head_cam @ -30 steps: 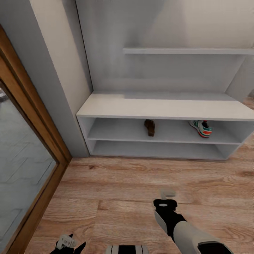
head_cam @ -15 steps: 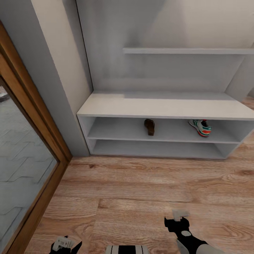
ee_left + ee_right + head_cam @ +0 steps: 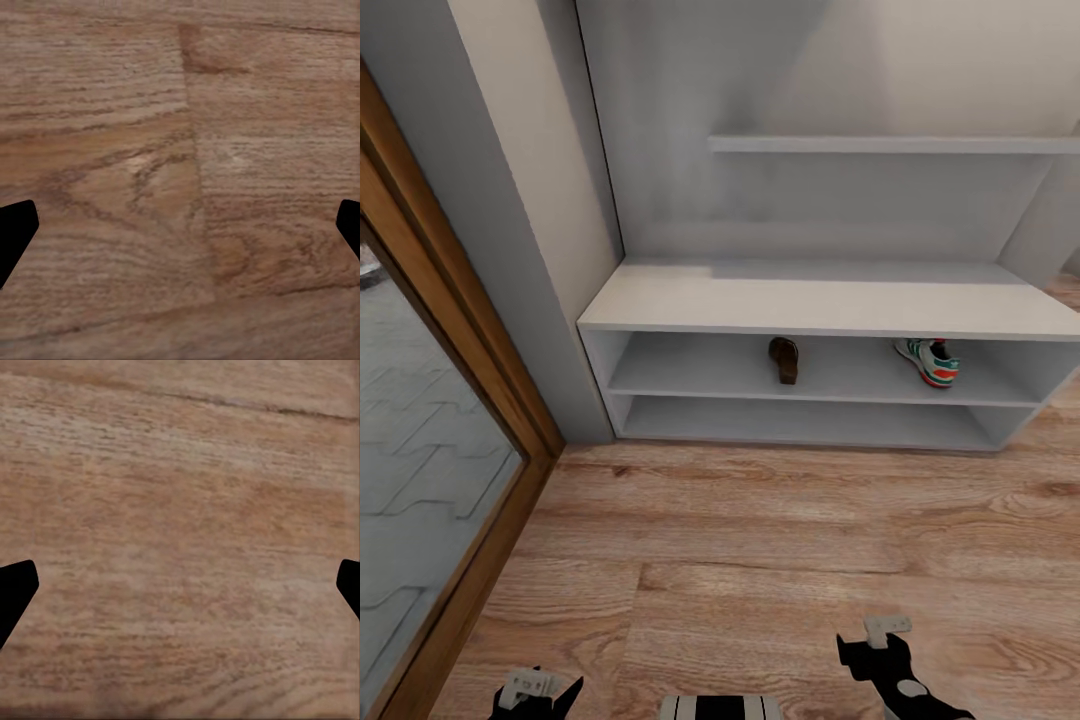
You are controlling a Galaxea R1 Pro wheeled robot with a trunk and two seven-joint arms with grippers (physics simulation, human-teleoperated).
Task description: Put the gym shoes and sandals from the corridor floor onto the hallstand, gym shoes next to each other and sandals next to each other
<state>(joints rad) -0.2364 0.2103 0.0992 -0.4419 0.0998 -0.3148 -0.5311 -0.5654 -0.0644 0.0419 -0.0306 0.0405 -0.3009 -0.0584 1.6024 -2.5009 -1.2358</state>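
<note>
Wood-plank corridor floor (image 3: 760, 520) fills the near half of my head view, running up to the hallstand (image 3: 830, 300) against the pale back wall.

At the far left a wood-framed glass door (image 3: 430, 480) shows grey paving outside. My left gripper (image 3: 532, 690) sits at the bottom edge, cut off by the frame; in its wrist view the two dark fingertips (image 3: 15, 232) stand wide apart over bare planks, so I read the jaws as apart with nothing between them.

On the hallstand's upper shelf level, one sandal (image 3: 784, 359) lies near the middle, its long axis running front to back. Well apart to its right sits one gym shoe (image 3: 929, 362), angled with its toe toward the front right.

My right gripper (image 3: 885, 640) hangs low over the floor at the bottom right; its wrist view also shows the fingertips (image 3: 15, 592) spread wide over plain wood, jaws apart and empty.

Both shoes lie straight ahead of the jaws and far beyond them. The second sandal and second gym shoe are nowhere in these views, so I judge the next move is to turn and find them. The shelf's right end is cut off by the frame.
</note>
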